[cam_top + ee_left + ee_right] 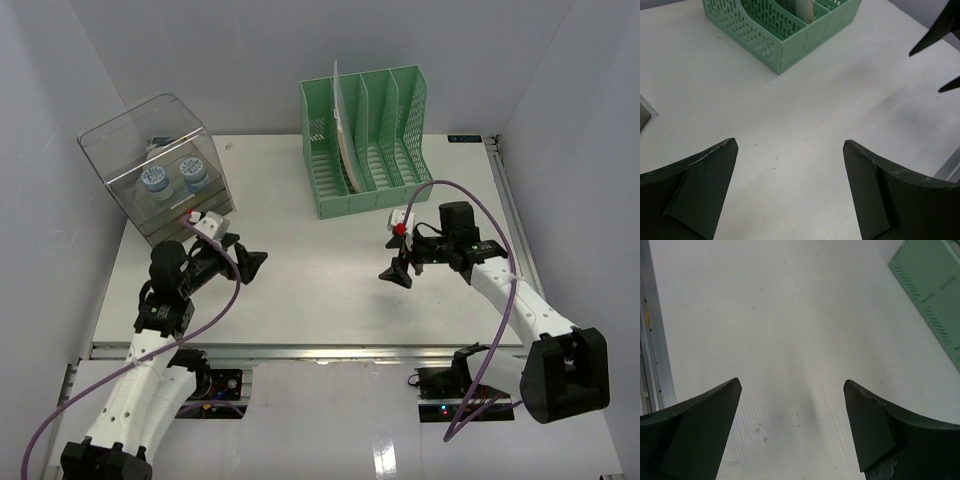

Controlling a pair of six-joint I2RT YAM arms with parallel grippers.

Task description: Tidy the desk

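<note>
The desk (320,300) is a flat white tabletop with a silver rail (300,350) along its front edge. My left gripper (252,262) hovers high over its left half, open, with bare white surface between the fingers (790,145). Over the right half, my right gripper (393,258) faces left toward the other one, also open and holding nothing (792,385). Its dark fingertips (935,40) show at the upper right of the left wrist view.
A green file rack (365,140) with white sheets (345,125) in one slot stands at the back centre (785,30) (935,285). A clear plastic box (155,170) holding two blue-capped items (170,178) sits at the back left. Grey walls enclose the desk.
</note>
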